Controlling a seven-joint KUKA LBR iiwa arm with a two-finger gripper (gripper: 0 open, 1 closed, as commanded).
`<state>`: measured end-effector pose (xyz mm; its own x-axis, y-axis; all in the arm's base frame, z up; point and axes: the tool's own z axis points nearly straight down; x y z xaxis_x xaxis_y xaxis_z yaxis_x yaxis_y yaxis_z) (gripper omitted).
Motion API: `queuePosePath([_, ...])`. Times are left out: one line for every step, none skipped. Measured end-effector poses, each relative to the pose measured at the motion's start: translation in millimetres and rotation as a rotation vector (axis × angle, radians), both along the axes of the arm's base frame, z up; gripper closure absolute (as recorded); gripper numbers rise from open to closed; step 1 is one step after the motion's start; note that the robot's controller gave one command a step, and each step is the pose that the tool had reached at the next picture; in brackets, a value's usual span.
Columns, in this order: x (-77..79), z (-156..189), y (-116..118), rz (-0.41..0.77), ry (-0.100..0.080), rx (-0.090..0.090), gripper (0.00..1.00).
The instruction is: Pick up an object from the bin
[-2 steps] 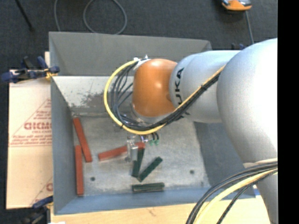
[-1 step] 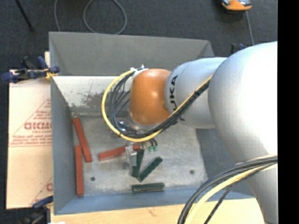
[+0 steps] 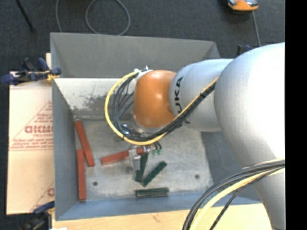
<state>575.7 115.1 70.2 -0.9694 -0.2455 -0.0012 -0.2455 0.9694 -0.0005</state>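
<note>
My gripper [image 3: 135, 160] reaches down below the arm's wrist, near the middle of the bin floor. It is right at the right end of a flat red stick [image 3: 114, 158] that lies nearly level, pointing left. Just below and right of the gripper, two dark green sticks [image 3: 149, 172] lie side by side at a slant. The arm's wrist hides the top of the gripper, and the gripper partly hides the red stick's right end.
Two more red sticks lie along the left wall, one slanted [image 3: 84, 143] and one upright [image 3: 81, 175]. Another green stick [image 3: 151, 192] rests flat by the front wall. The arm covers the bin's right and back.
</note>
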Motion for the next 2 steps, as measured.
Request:
queuePosePath([0.4,0,0,-0.001,-0.001,0.001,1.0])
queuePosePath([1.9,17,0,-0.003,-0.005,0.001,1.0])
